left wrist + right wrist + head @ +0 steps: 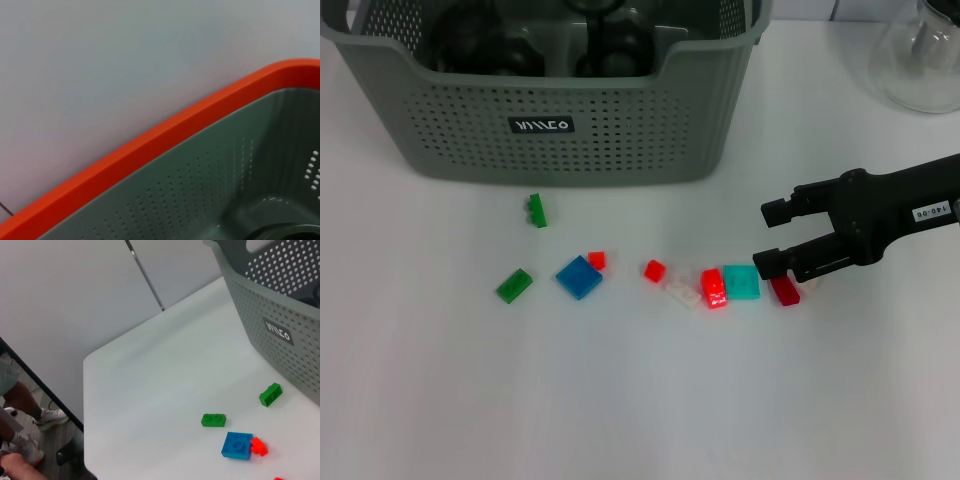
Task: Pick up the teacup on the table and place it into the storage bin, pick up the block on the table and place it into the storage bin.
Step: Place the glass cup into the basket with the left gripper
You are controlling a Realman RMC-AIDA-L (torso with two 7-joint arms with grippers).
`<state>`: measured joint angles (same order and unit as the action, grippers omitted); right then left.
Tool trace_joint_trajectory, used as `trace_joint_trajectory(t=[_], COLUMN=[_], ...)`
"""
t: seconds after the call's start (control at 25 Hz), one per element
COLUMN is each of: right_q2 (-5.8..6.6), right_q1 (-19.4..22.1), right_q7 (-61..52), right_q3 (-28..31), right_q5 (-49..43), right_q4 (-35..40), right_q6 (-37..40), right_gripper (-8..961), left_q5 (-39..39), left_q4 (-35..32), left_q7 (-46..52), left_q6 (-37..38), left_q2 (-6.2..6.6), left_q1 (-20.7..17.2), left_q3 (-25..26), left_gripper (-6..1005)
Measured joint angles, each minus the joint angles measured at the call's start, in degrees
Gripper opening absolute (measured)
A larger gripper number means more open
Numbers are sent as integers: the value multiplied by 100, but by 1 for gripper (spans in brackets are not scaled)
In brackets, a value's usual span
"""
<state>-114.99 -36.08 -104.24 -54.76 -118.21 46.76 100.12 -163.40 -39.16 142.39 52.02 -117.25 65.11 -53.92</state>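
Head view looks down on the table (620, 400); right wrist view shares its storage bin (570, 130), left wrist hugs an orange bin rim

A white desk (620, 400) fills the head view. At its far right corner stands a clear glass vessel (925, 60) with a rounded body, cut off by the frame's edge. From the right wrist view, the desk's rounded corner (92, 360) juts out over a wood-pattern floor (30, 385), with a pale wall (65, 285) behind it crossed by a thin dark line (145, 275). Beside the desk stands a person, of whom a white sneaker (50, 416) and a hand (15, 467) show.
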Motion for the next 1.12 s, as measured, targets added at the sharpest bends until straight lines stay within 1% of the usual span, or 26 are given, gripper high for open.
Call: trace_joint_trajectory(t=[0.16,0.4,1.04,1.12], right_q2=[-5,-6,-6,-6], right_q1=[21,39,54,53], right_q7=[0,0,11,17], right_q3=[0,0,-33,-34], right_q5=[0,0,0,0], right_q4=[0,0,0,0], right_q6=[-7,-10,-11,-11], right_gripper=[913,913,913,913], left_q5=[-18,-25,-35,-35], left_q4=[146,214,231,198], left_q7=[4,7,4,7], left_q6=[-162,-179,-163,-176], left_q2=[-4,-3,1,-18], left_q1=[-25,-59,-157,-201], left_q3=[-19,-143,-154,-154], left_gripper=[49,53,66,67])
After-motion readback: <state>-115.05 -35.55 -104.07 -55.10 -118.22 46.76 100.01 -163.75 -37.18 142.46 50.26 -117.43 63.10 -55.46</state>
